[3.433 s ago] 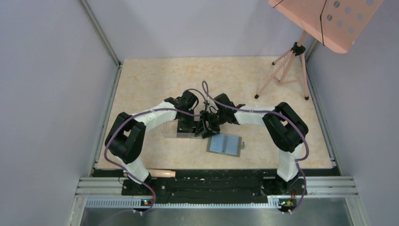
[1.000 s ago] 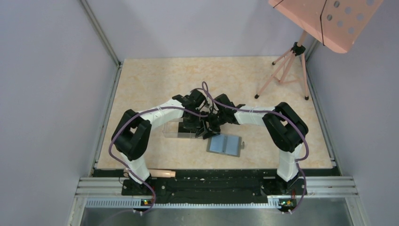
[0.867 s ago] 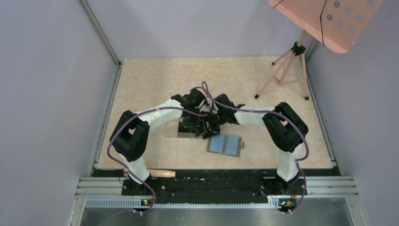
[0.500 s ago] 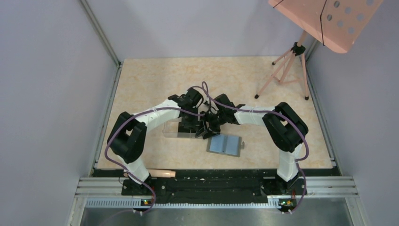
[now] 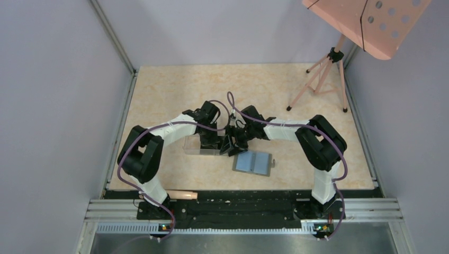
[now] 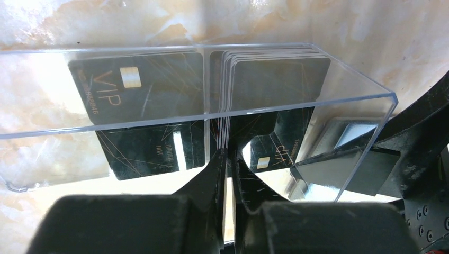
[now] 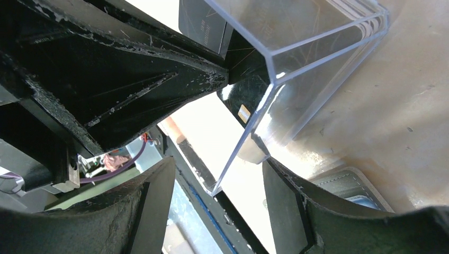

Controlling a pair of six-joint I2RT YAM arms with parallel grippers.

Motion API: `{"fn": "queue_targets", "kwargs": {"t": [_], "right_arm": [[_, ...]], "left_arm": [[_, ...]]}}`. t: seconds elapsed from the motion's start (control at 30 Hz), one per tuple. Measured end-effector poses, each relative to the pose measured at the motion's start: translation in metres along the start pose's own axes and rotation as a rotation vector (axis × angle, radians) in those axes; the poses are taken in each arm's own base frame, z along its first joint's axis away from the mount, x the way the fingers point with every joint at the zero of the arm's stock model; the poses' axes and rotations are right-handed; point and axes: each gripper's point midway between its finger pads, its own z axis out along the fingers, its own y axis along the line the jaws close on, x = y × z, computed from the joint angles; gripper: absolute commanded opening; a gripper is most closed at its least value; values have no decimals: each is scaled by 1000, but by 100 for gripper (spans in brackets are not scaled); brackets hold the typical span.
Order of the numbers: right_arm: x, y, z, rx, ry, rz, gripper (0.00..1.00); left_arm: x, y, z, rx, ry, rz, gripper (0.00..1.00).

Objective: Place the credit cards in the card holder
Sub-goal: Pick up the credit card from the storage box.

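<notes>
Centrally on the beige table point(image 5: 174, 90), both arms meet over a clear plastic box point(image 5: 193, 146). The credit cards are inside it. In the left wrist view a stack of black cards point(image 6: 275, 79) stands on edge at the box's right half. A single black card marked VIP point(image 6: 137, 87) leans against the far wall on the left.

The left tool point(image 6: 229, 159) reaches down into the box at the near edge of that stack. Its fingers point(image 6: 214, 169) are drawn almost together, with only a thin bright slit between them. The edges of the stack line up with that slit, but I cannot tell whether a card is pinched there.

The right tool point(image 7: 219, 169) sits at the box's right end. It is released, its fingers point(image 7: 143, 211) standing well apart with a corner of the box point(image 7: 317, 47) between them. A bright gap shows between the box's edge and one finger. Whether the other finger touches the box I cannot tell. From above, the two tools point(image 5: 209, 142) point(image 5: 232, 144) are just beside each other.

The card holder point(image 5: 252, 162) lies open and flat on the table with its blue-gray inside facing up. It is just beside the box's right end, on the near side, close under the right tool. Its gray stitched edge point(image 7: 349, 185) shows in the right wrist view.

A pink tripod point(image 5: 317, 79) stands at the far right of the table under a pink perforated board point(image 5: 370, 21). A wooden stick point(image 5: 177, 194) lies along the near edge.
</notes>
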Motion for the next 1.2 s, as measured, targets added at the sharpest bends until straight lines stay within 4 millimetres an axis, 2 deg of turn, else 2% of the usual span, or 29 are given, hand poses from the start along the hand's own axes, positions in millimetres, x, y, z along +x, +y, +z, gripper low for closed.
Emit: {"fn": "queue_targets", "kwargs": {"t": [0.17,0.63,0.93,1.07,1.2], "right_arm": [[0,0,0,1,2,2,61],[1,-1,0,2,3,1,61],[1,-1,0,4,4,3,61],[1,-1,0,4,4,3,61],[1,-1,0,4,4,3,61]], "left_arm": [[0,1,-1,-1,-1,-2,0],[-1,-1,-3,2,-4,0,0],[-4,-9,-16,3,-19,32,0],[-5,-10,-18,-2,-22,47,9],[-5,-12,-20,-9,-19,57,11]]}}
